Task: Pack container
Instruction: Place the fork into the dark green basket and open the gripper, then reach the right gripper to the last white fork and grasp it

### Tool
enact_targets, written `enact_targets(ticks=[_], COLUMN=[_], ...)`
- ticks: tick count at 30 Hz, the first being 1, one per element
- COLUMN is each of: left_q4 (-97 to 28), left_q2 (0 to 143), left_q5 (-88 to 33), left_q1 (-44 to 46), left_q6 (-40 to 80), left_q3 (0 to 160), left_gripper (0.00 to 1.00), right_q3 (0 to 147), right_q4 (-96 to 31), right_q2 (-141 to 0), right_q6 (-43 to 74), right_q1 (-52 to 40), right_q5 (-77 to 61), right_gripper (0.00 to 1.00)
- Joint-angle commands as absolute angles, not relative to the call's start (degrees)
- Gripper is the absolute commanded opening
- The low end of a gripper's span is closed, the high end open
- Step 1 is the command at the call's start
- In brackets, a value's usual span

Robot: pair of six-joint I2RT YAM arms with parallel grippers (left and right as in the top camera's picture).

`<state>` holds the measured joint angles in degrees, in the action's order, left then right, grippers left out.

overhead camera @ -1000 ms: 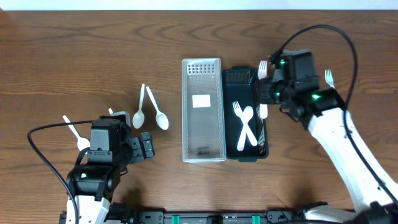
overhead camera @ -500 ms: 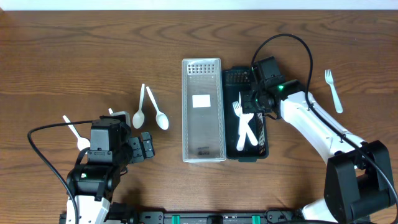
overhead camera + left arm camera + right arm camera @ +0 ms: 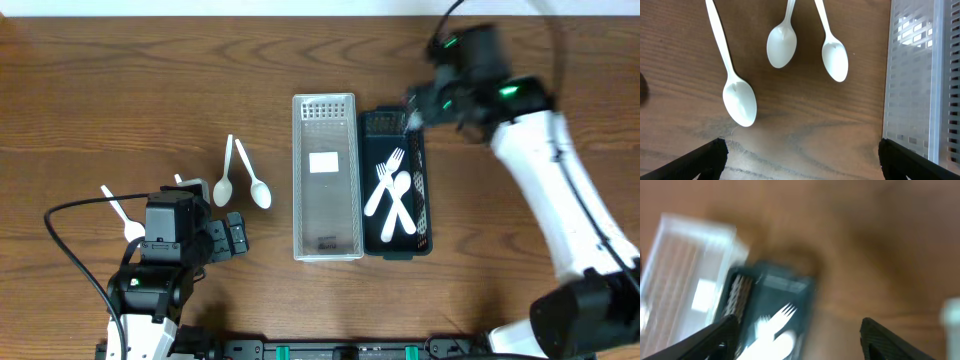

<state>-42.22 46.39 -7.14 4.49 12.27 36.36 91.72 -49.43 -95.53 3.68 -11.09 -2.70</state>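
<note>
Two bins stand side by side mid-table: a clear perforated container (image 3: 325, 178) and a black container (image 3: 421, 170). In the black one lie crossed white forks (image 3: 384, 186) and a spoon. My right gripper (image 3: 418, 108) hovers over the black container's far end, open and holding nothing. The blurred right wrist view shows the forks (image 3: 780, 316) in the black container (image 3: 772, 287) below the open gripper (image 3: 797, 330). My left gripper (image 3: 235, 238) rests open at the front left, behind three white spoons (image 3: 740, 100), (image 3: 782, 45), (image 3: 835, 57). Its gripper (image 3: 802, 152) holds nothing.
The clear container's wall (image 3: 917, 80) is just right of the left gripper. One spoon (image 3: 120, 212) lies left of the left arm and two spoons (image 3: 224, 172), (image 3: 253, 178) lie ahead of it. The right arm (image 3: 545, 170) stretches over the table's right side.
My right gripper carried a fork over the black container, opened and let it drop among the others, then rose toward the container's far end. The left arm has not moved.
</note>
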Motion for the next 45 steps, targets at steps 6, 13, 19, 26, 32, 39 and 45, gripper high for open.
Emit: enact_targets(ticks=[6, 13, 19, 26, 32, 39, 45], left_q4=[-42.4, -42.4, -42.4, -42.3, -41.8, -41.5, -41.5], left_q2=[46.3, 46.3, 46.3, 46.3, 46.3, 46.3, 46.3], left_q5=[-7.1, -7.1, -7.1, -7.1, -7.1, -7.1, -7.1], left_q1=[4.2, 4.2, 4.2, 4.2, 4.2, 4.2, 4.2], left_q6=[13.0, 13.0, 13.0, 13.0, 13.0, 13.0, 13.0], left_q3=[37.4, 37.4, 37.4, 37.4, 37.4, 37.4, 37.4], left_gripper=[0.98, 0.98, 0.98, 0.98, 0.98, 0.98, 0.98], right_q3=[96.8, 96.8, 96.8, 96.8, 96.8, 96.8, 96.7], right_q4=[-50.9, -52.3, -50.4, -49.9, -50.3, -50.8, -50.8], right_q2=[-97.0, -109.5, -118.1, -123.6, -126.1, -127.6, -127.6], right_q6=[-1.8, -11.9, -13.0, -15.9, -16.2, -16.4, -16.4], right_q1=[10.1, 18.2, 20.6, 21.8, 21.8, 21.8, 21.8], right_q5=[-0.6, -0.9, -0.9, -0.9, -0.9, -0.9, -0.9], right_gripper=[0.78, 0.81, 0.82, 0.81, 0.81, 0.80, 0.81])
